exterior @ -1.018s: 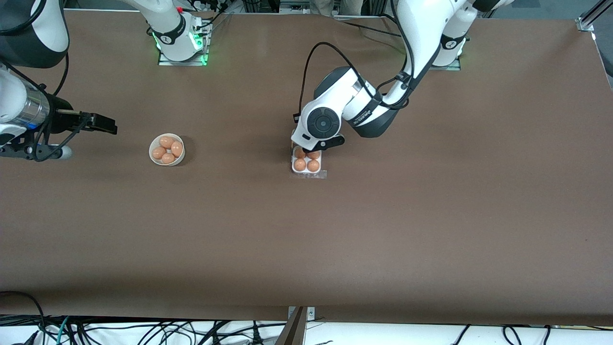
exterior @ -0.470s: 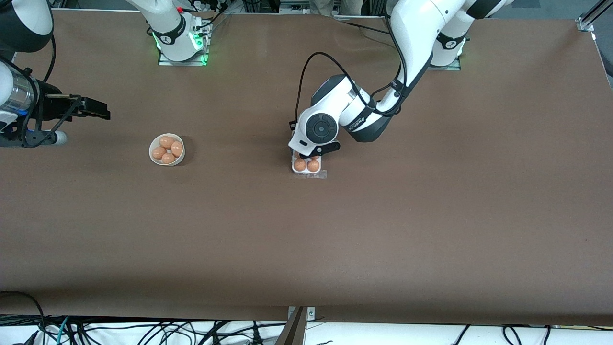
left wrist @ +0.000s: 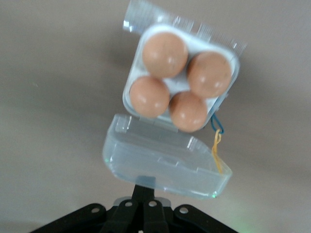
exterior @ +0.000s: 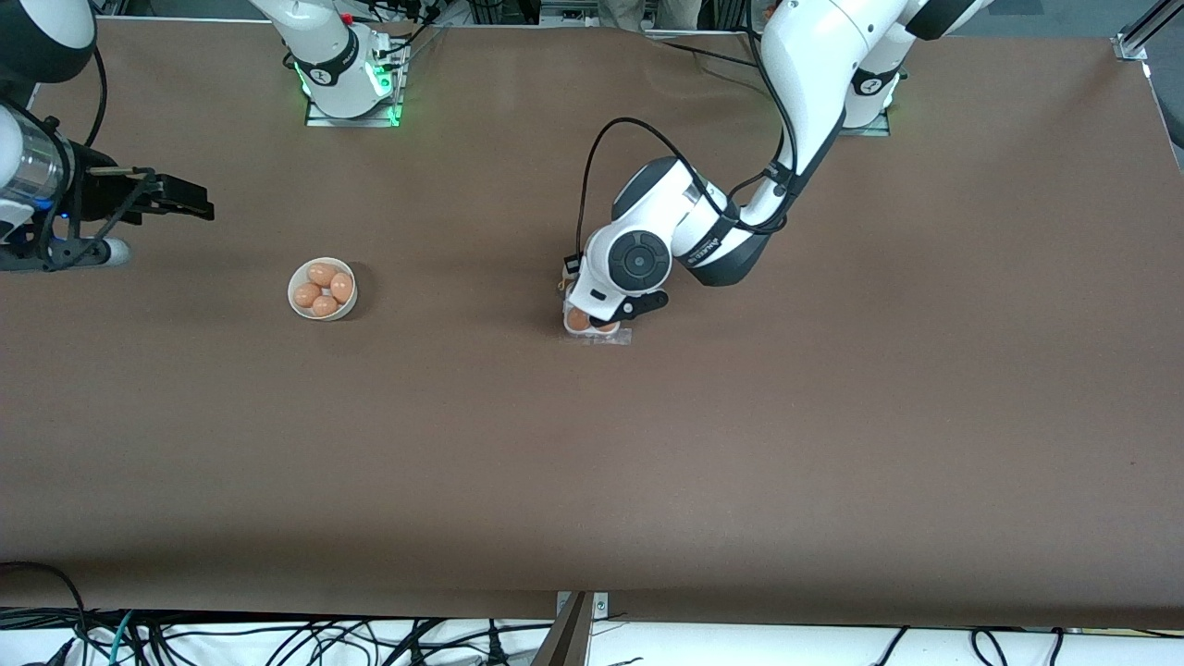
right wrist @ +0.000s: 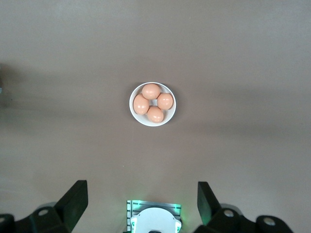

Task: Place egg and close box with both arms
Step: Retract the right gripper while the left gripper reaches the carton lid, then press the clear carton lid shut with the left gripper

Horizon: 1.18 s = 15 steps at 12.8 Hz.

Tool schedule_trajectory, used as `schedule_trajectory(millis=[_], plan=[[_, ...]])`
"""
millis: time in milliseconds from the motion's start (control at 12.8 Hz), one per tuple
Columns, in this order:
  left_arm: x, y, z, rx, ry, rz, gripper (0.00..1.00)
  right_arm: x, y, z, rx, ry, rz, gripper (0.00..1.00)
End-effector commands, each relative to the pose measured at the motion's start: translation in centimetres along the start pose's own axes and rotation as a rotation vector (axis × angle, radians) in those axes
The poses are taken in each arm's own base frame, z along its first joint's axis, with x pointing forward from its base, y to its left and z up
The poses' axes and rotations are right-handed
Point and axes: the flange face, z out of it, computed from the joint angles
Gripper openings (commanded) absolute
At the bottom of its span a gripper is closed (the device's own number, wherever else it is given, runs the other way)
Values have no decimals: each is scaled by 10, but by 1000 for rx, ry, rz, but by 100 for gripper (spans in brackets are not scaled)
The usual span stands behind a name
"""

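The box stands mid-table, its whitish tray filled with several orange-brown eggs. In the front view my left hand covers most of it and only the nearest eggs show. The clear lid stands half raised on its hinge. My left gripper is shut, its joined fingertips pressed against the lid's outer edge; in the front view it is right over the box. My right gripper is open and empty, high over the right arm's end of the table, apart from the box; it also shows in the right wrist view.
A round white bowl with several more eggs sits toward the right arm's end; the right wrist view shows it from above. The right arm's green-lit base is farther from the front camera than that gripper. A yellow and blue band hangs at the box's hinge.
My left hand has moved nearer to the front camera over the box and now covers the farther eggs. My right gripper has drawn back toward the table's end.
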Motion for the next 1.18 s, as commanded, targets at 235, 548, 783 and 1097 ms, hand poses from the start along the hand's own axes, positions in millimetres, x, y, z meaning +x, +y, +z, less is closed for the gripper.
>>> schedule_trajectory(millis=[235,548,783,1097], plan=[[5,-17,-87,12,175,46,48,2,-13,0,-28,27,-21,100],[46,-76,-175,137,476,67,100,2,-11,-2,-29,30,-17,100],[90,-146,-250,112,514,85,100,3,-14,-4,-32,34,-25,100],[136,-240,-319,141,498,173,100,3,-18,-5,-34,34,-29,100]])
